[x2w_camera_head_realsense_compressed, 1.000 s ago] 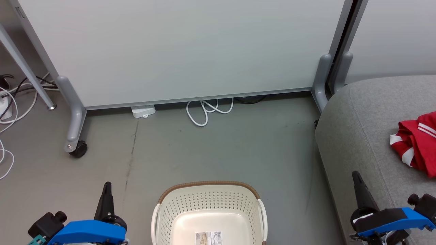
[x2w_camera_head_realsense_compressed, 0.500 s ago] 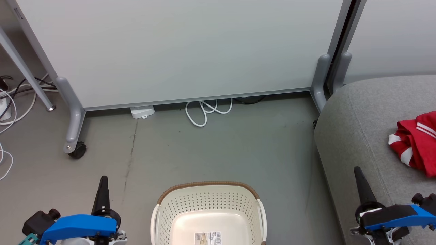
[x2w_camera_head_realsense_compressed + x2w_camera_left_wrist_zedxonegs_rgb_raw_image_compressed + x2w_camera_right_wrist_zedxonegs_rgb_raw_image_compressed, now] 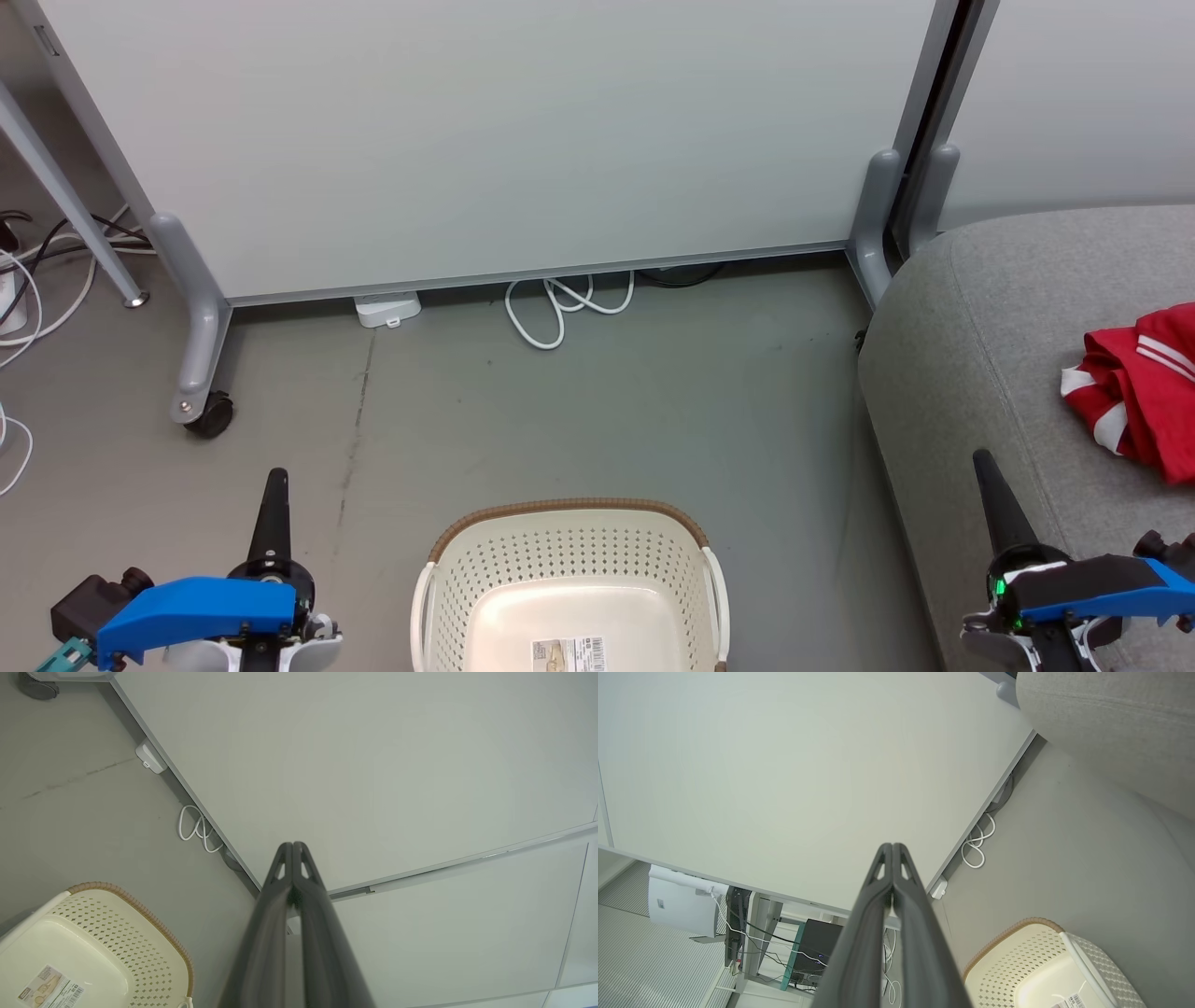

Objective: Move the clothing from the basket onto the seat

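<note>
Red striped clothing [image 3: 1144, 397] on grey woven seat [image 3: 971, 355], right; cream perforated basket [image 3: 569, 569] near centre; left gripper [image 3: 275, 476], right gripper [image 3: 982, 457] jaws pinched together.

Nothing legible anywhere. On the bottom of the basket [image 3: 560, 551], a pale label [image 3: 569, 652] bearing a barcode and rows of fine dark print, too small to make out from the head view. Same label blurred in the left wrist view, cut at the bottom edge in the right wrist view.
</note>
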You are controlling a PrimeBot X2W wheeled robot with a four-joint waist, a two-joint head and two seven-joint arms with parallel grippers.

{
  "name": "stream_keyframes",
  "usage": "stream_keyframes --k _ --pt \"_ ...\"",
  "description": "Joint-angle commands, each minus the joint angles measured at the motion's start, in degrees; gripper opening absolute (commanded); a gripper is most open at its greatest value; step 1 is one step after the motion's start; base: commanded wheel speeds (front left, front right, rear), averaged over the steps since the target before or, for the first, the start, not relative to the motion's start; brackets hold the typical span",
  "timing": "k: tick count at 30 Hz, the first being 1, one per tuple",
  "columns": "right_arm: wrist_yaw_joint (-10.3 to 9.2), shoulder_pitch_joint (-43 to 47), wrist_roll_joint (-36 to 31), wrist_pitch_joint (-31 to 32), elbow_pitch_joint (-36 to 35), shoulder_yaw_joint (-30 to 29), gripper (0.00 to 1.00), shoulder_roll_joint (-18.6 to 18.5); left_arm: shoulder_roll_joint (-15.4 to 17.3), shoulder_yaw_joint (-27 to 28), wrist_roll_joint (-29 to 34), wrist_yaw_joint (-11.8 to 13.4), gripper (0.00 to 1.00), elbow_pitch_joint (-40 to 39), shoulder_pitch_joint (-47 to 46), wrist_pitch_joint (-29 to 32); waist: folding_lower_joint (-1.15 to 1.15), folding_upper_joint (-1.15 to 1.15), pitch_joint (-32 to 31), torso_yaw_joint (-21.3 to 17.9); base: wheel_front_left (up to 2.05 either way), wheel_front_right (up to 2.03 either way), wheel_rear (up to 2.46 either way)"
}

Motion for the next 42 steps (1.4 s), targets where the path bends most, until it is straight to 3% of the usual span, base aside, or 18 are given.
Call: stream_keyframes --k 1,42 --pt "0.02 -1.36 1.60 0.35 -0.67 -0.16 0.00 -0.26 0.06 0.44 -1.15 0.22 0.00 -0.73 -1.31 0.49 0.00 0.00 -0.01 -0.02 0.00 0.00 0.00" --pt "0.02 -2.32 21.37 3.70 -0.86 -0.89 0.00 -0.32 -0.79 3.82 -17.96 0.56 0.00 -3.04 -2.79 5.36 0.00 0.00 -0.31 -0.72 0.00 0.00 0.00"
